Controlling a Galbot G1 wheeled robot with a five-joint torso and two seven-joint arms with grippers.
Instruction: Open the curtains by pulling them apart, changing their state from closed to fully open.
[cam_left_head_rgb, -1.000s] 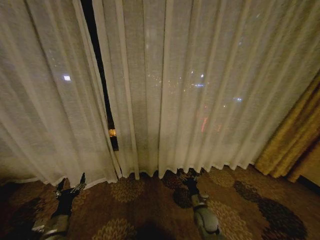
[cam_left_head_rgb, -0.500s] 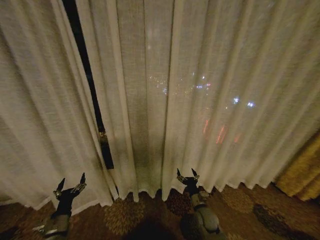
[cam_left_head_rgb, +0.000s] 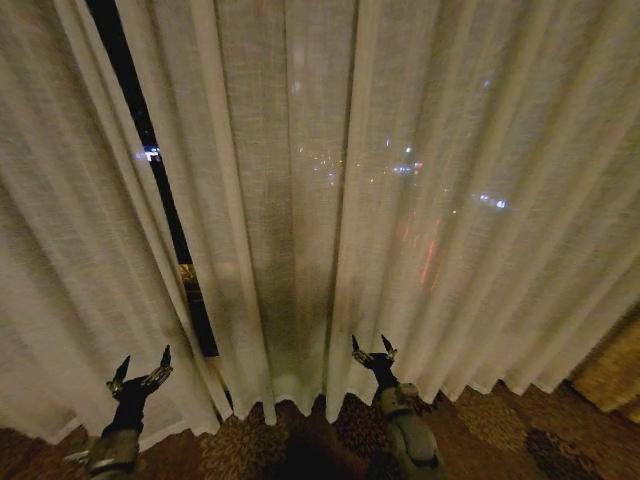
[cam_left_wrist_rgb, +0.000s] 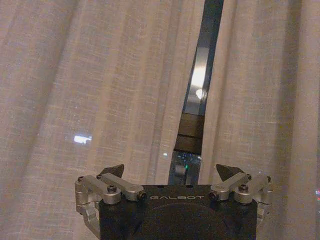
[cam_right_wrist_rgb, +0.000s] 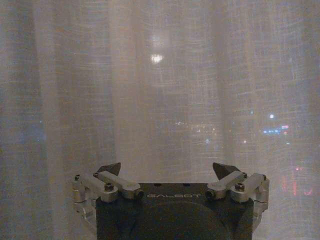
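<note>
The sheer curtains (cam_left_head_rgb: 330, 200) hang close ahead, their narrow dark gap (cam_left_head_rgb: 160, 200) running top to bottom just right of the left gripper (cam_left_head_rgb: 140, 370) (fingers spread, empty), well left of the equally spread right gripper (cam_left_head_rgb: 372, 350), so the left arm is nearer.

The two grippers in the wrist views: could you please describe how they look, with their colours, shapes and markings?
The left gripper and the right gripper look alike: a black body marked GALBOT in small pale letters, silver metal linkages with dark screws on both sides, and two dark, pointed fingertips. In the head view the right forearm is a rounded grey casing.
</note>
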